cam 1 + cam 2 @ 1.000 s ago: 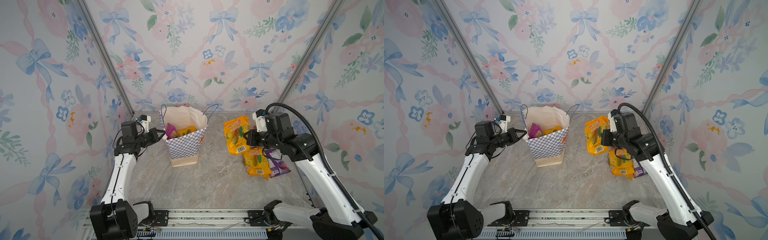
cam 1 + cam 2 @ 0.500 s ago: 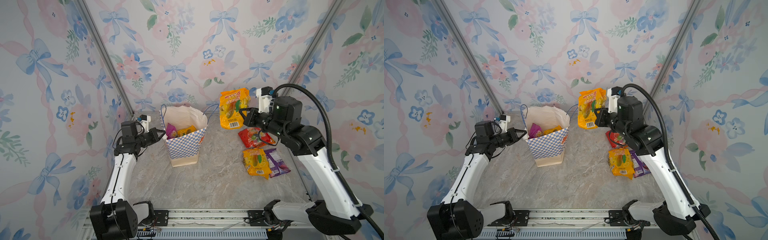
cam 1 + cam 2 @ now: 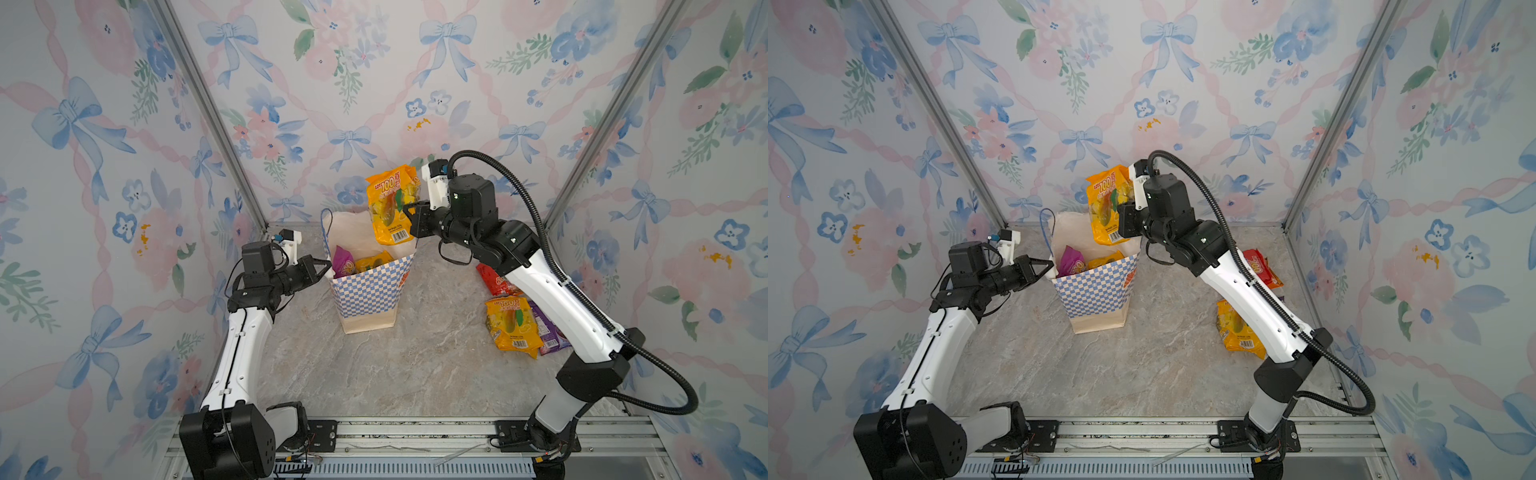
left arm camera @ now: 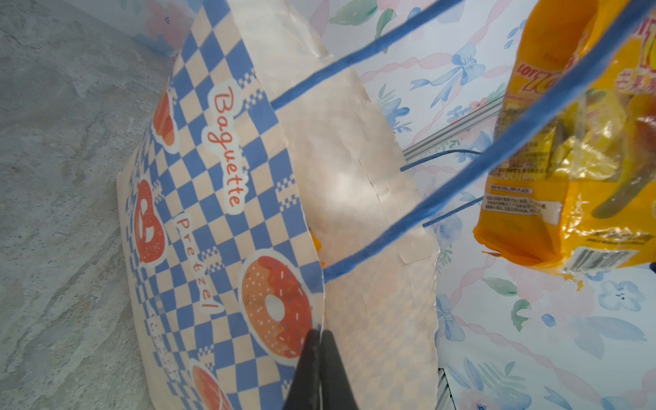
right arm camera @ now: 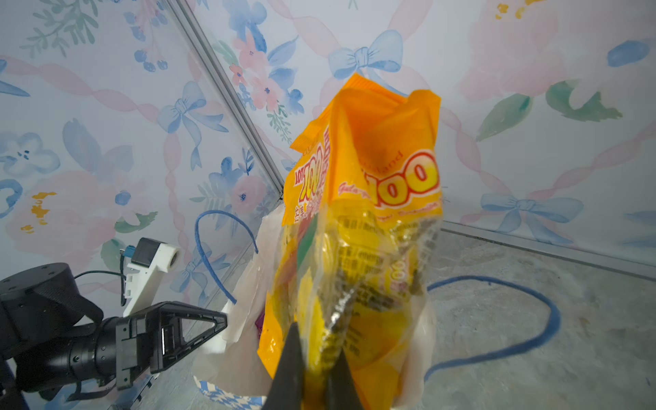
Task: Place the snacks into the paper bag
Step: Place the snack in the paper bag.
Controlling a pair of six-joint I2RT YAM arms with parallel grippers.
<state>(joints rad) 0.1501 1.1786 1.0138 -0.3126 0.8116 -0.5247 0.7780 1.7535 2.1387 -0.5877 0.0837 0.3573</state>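
The blue-and-white checkered paper bag (image 3: 368, 293) (image 3: 1098, 293) (image 4: 220, 213) stands upright and open at the middle of the table. My left gripper (image 3: 327, 268) (image 3: 1051, 269) (image 4: 319, 333) is shut on its left rim. My right gripper (image 3: 411, 216) (image 3: 1126, 220) (image 5: 316, 355) is shut on a yellow "100" snack pack (image 3: 390, 208) (image 3: 1106, 203) (image 5: 365, 213) (image 4: 568, 159), which hangs just above the bag's mouth at its back right. Inside the bag lie a purple pack (image 3: 343, 262) and a yellow pack (image 3: 374, 262). On the table at the right lie a red pack (image 3: 494, 282), a yellow pack (image 3: 511, 328) and a purple packet (image 3: 548, 332).
Floral-papered walls close in the back and both sides, with aluminium posts (image 3: 208, 112) in the corners. Both blue cord handles (image 5: 532, 337) of the bag stand up from its rim, clear of the marble table. A metal rail (image 3: 415, 428) runs along the front edge.
My right gripper has carried the yellow pack up from the right side of the table and leftward to above the bag's mouth. The left arm and the bag have not moved.
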